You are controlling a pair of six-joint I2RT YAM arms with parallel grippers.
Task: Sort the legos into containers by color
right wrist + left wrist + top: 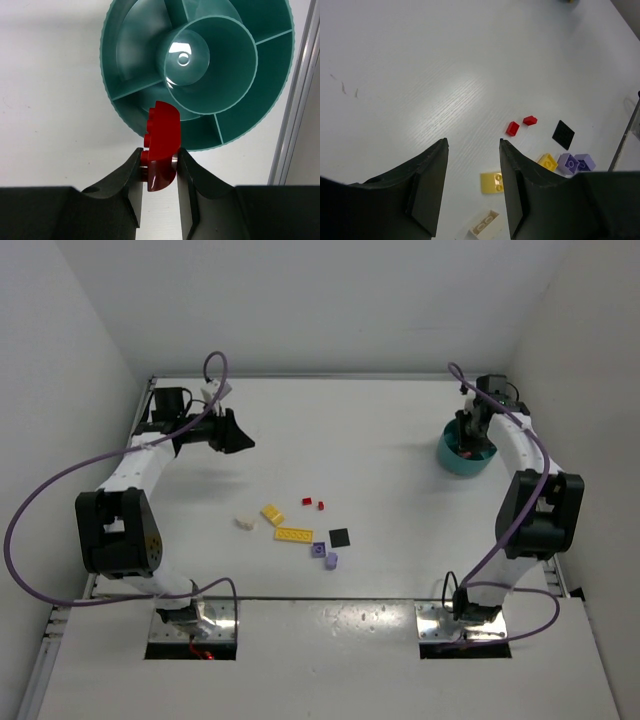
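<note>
My right gripper [159,157] is shut on a red curved lego [161,145] and holds it above the near rim of the teal divided bowl [270,90], which stands at the far right [455,462]. My left gripper [472,145] is open and empty, high over the far left of the table [238,441]. Loose legos lie mid-table: two small red ones [512,128], a black plate [563,134], yellow pieces [491,182], lavender bricks [575,162] and a cream brick [485,226]. In the top view they cluster around the yellow plate [293,534].
A metal rail [295,100] runs along the table's right edge just beside the bowl. White walls close the table at the back and sides. The arm bases sit at the near edge [195,620].
</note>
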